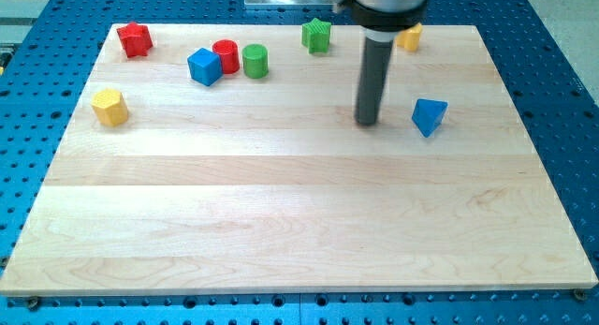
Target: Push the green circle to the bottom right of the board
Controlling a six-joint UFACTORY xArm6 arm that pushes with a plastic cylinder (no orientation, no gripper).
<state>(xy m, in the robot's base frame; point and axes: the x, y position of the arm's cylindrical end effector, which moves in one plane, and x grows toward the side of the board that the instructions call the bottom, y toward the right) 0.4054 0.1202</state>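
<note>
green circle (255,60) stands upright, touching red cylinder (226,55); my tip (367,122) well right, no jaws.

Landmark: the wooden board (299,222) lying on the perforated metal bench (562,81); every place below is told from it.
Red star block (135,39): on the board, at its top-left corner.
Yellow hexagonal block (109,107): near the board's left edge, below the star.
Blue cube block (204,66): upper left part, touching the red cylinder block (226,55) on its right.
Green circle block (255,60): just right of that cylinder, touching or nearly so.
Green star block (317,35): by the top edge, near its middle.
Yellow block (409,36): top edge, right of middle, partly hidden behind the rod.
Blue triangular block (429,115): upper right part.
My tip (367,122): on the board, just left of that triangular block, apart from it.
</note>
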